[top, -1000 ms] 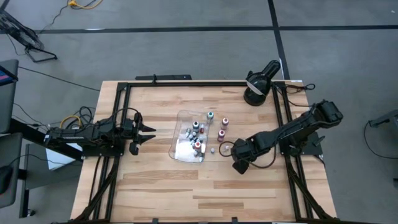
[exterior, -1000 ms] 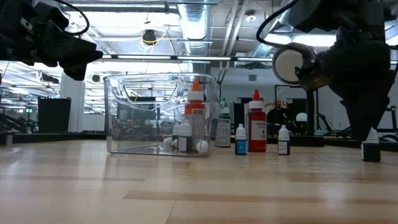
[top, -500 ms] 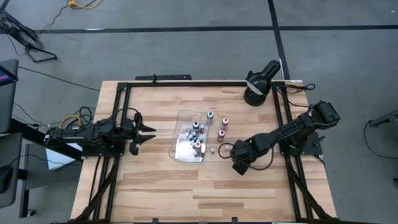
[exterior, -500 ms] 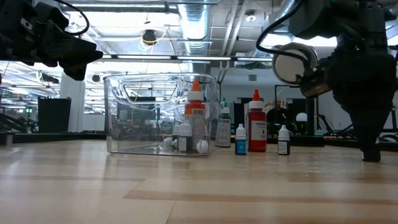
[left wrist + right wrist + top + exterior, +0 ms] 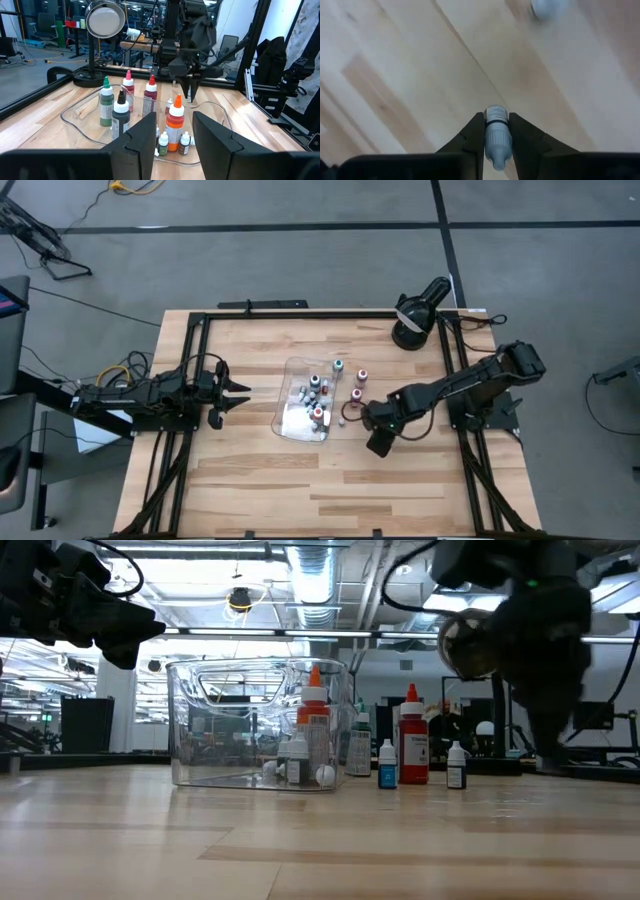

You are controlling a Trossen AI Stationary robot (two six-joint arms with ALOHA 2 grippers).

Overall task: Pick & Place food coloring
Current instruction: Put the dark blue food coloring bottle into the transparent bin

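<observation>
Grey floor (image 5: 300, 270) crossed by dark lines; ceiling strip lights (image 5: 250, 632).

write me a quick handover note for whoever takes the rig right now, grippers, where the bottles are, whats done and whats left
Right gripper: shut on a small bottle, above the wood just right of the clear tray.
Left gripper: open, empty, waiting left of the tray.
Done: several food coloring bottles already stand in the tray.
Left: place the held bottle in the tray, then fetch the bottles on the table right of it, such as the one at.
</observation>
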